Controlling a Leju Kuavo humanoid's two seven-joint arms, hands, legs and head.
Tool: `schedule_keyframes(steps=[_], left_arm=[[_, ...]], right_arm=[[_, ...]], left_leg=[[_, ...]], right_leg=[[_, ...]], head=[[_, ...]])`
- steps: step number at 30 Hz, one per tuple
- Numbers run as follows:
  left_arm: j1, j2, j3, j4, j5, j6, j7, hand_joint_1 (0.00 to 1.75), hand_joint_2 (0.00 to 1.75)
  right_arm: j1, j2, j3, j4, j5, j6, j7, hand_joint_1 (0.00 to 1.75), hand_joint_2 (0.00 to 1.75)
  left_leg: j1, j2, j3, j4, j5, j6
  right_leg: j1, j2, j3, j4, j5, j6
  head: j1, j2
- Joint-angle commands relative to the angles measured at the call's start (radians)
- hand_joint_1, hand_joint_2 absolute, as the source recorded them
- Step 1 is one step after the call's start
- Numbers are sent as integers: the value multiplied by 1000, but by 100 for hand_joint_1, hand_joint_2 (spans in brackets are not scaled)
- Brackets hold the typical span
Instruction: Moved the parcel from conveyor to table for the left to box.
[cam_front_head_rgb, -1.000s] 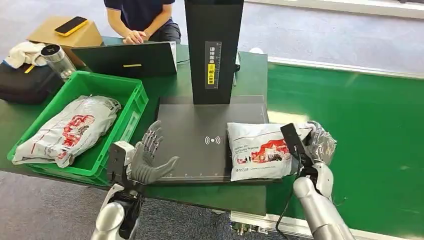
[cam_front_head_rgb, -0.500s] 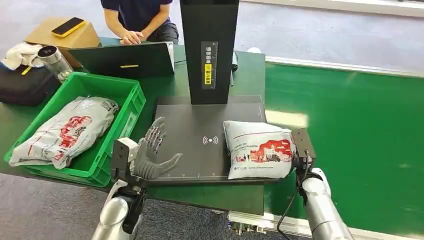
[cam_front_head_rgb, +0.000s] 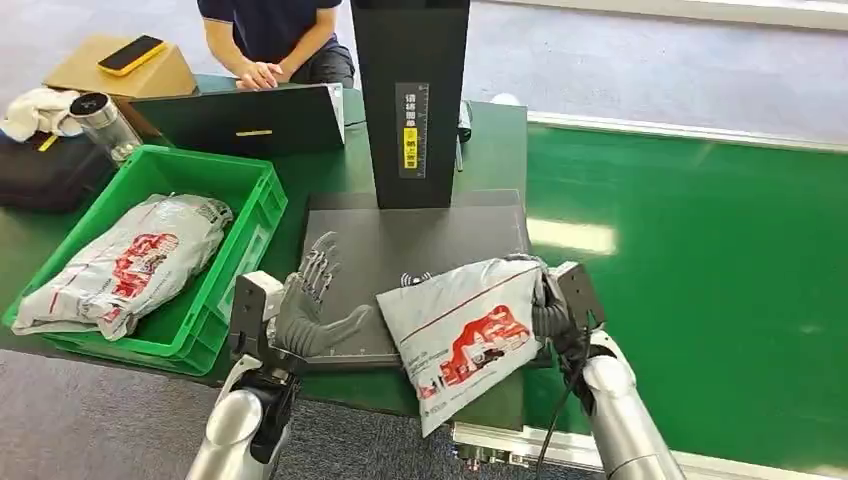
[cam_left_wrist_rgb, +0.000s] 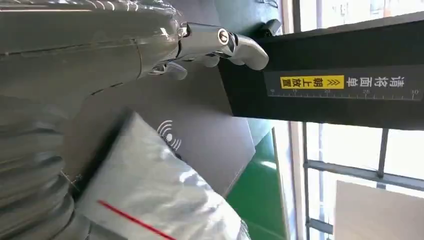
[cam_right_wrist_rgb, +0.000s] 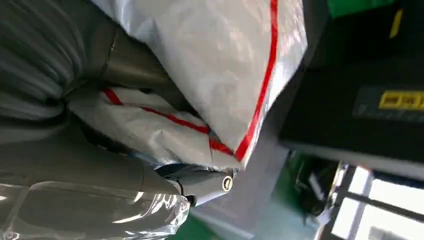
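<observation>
I have the parcel (cam_front_head_rgb: 462, 335) gripped in my right hand (cam_front_head_rgb: 548, 310), its fingers (cam_right_wrist_rgb: 200, 182) wrapped round the edge nearest them, so the bag hangs tilted above the front edge of the dark scanner pad (cam_front_head_rgb: 400, 250) with its lower corner drooping past the edge of the bench (cam_front_head_rgb: 330, 175). My left hand (cam_front_head_rgb: 305, 310) waits just beside the bag's near corner, holding nothing, fingers (cam_front_head_rgb: 318, 268) spread wide and pointing up, palm turned toward the parcel. I judge this as the middle of the transfer: the parcel is off the conveyor (cam_front_head_rgb: 700, 260) side and over the pad, but not yet set down where the left hand can take it. The next move, as I read it, calls for lowering the bag flat onto the pad close to the left fingers, then letting the right fingers release (the bag is soft and slack, so it may slide off the front edge if I let go while it is tilted). Beyond the left fingers sits the green crate (cam_front_head_rgb: 215, 195), with another parcel (cam_front_head_rgb: 125, 265) already lying in it.
</observation>
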Motion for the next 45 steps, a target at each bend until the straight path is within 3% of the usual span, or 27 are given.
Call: schedule_keyframes(steps=[1,3,5,7,13,14,18,23,28,33,34,35,45], left_arm=[[-31,21,-5,51,-3,0,13,0,175],[-22,22,-7,47,-5,-2,14,0,175],[-15,21,-9,47,-9,-4,11,0,175],[-12,20,-10,48,-13,-4,8,0,175],[-14,20,-9,47,-13,-3,8,0,175],[-16,20,-10,51,-15,-6,8,0,175],[-21,18,-14,67,-22,-11,6,0,175],[-28,16,-17,74,-23,-13,6,0,175],[-35,14,-17,79,-23,-16,4,0,175],[-21,13,-9,50,-22,-10,7,0,175],[-19,12,-9,46,-21,-7,10,0,175],[-16,11,-7,41,-21,-5,11,0,175],[-20,1,6,38,-17,8,18,0,175]], right_arm=[[96,26,108,-399,66,-252,17,175,175],[85,13,138,-396,191,-357,116,175,175],[41,7,143,-299,266,-382,220,175,175],[-13,4,141,-186,284,-413,201,175,175],[-11,5,142,-186,284,-414,200,175,175],[-38,5,134,-118,323,-407,298,175,175],[-173,1,85,191,321,-365,375,175,175],[-222,-4,62,286,300,-340,364,175,175],[-307,-8,89,388,318,-240,332,175,175],[-378,26,95,417,341,-290,372,175,175],[-383,31,85,420,334,-294,365,98,175],[-383,35,82,415,331,-303,343,0,175],[-368,61,54,375,283,-331,222,0,175]], left_leg=[[-1,-2,2,-1,-1,-2],[-1,-2,1,-1,-1,-2],[-1,-1,2,-1,-1,-2],[-1,-2,2,-2,0,-2],[-2,-2,0,0,0,-1],[-2,-2,0,0,0,-1],[-3,-1,3,-1,0,-2],[-3,-3,2,0,1,-2],[-3,-3,1,0,0,-1],[-4,0,1,1,0,-2],[-3,-1,-1,1,0,-1],[-3,0,1,1,0,-2],[-3,-2,0,1,0,-1]], right_leg=[[-1,-2,1,0,-2,0],[1,-3,2,1,-2,-1],[2,-2,3,0,-2,0],[1,-2,3,-1,-1,0],[0,-2,2,0,0,0],[0,-3,2,0,0,0],[0,-1,4,-1,0,0],[0,-3,3,-1,0,0],[0,-3,3,0,0,1],[-1,0,1,1,0,0],[0,-1,1,1,0,0],[-1,-1,1,1,0,0],[0,-2,1,1,0,0]], head=[[0,0],[0,0],[0,0],[0,0],[1,0],[0,0],[0,0],[0,0],[0,0],[0,0],[0,0],[0,0],[0,0]])
